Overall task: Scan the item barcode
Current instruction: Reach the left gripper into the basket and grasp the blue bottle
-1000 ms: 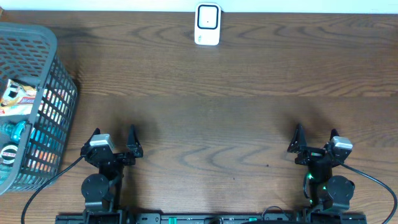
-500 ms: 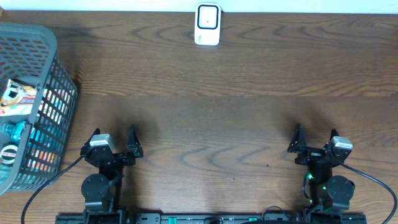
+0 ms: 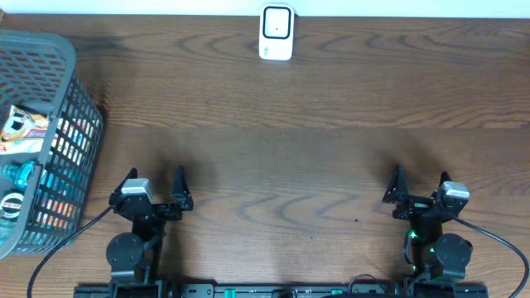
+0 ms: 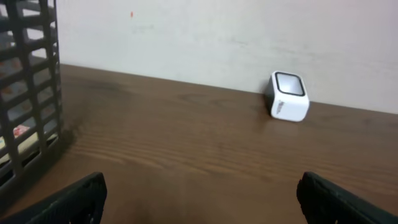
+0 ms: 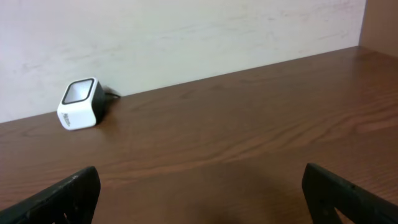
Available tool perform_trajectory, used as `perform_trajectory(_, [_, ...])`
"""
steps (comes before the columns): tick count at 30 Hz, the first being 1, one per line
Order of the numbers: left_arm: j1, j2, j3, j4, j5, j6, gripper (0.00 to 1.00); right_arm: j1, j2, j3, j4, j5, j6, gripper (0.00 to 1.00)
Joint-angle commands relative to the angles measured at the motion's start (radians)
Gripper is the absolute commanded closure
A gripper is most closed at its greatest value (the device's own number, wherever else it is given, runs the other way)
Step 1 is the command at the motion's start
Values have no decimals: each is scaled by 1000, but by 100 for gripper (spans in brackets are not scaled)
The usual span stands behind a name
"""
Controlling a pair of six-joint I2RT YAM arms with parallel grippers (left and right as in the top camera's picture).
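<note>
**Two open-handed robot arms face a barcode scanner, with the items in a basket off to the side**

A small white barcode scanner (image 3: 276, 32) with a dark, square window on its face sits at the far edge of a brown wooden counter (image 3: 315, 124), right against a pale wall (image 4: 186, 37). Seen from overhead, it is roughly midway between the two arms.

Well to the left of the scanner, at the counter's left edge, stands a grey plastic mesh basket (image 3: 79, 141). Inside it lie several packaged items (image 3: 21, 124): a light-coloured wrapper with print on it and at least one teal package below that. No barcode can be made out on them. Nothing is between the basket and the scanner.

On the near side of the counter from the scanner, the left gripper (image 3: 155, 175) sits low and to the left, closer to the basket. Its black fingers (image 4: 81, 199) are spread wide apart with nothing between them. Its wrist camera shows the scanner ahead and to the right, and the basket wall at the left edge of the view.

The right gripper (image 3: 421, 175) sits opposite, on the near side and to the right of the scanner. Its fingers are also spread wide and hold nothing. Its wrist camera shows the scanner ahead and to the left.
</note>
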Motion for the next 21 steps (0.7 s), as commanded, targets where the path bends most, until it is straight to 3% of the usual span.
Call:
perform_trajectory(1, [5,1,119,-21,26,8,2,2,2,-2,-4,5,11,1])
perform_trajectory(6, [5,79,284,-82,25,8,2,2,2,-2,-3,5,11,1])
perform_trajectory(12, [5,333,578,-153,-29,-18,2,2,2,-2,-4,5,11,1])
perform_trajectory(15, [6,556,874,-366,-163,-97,2,2,2,-2,-4,5,11,1])
perform_trajectory(21, [13,909,1371,-742,-164,-92,2,2,2,-2,-4,5,11,1])
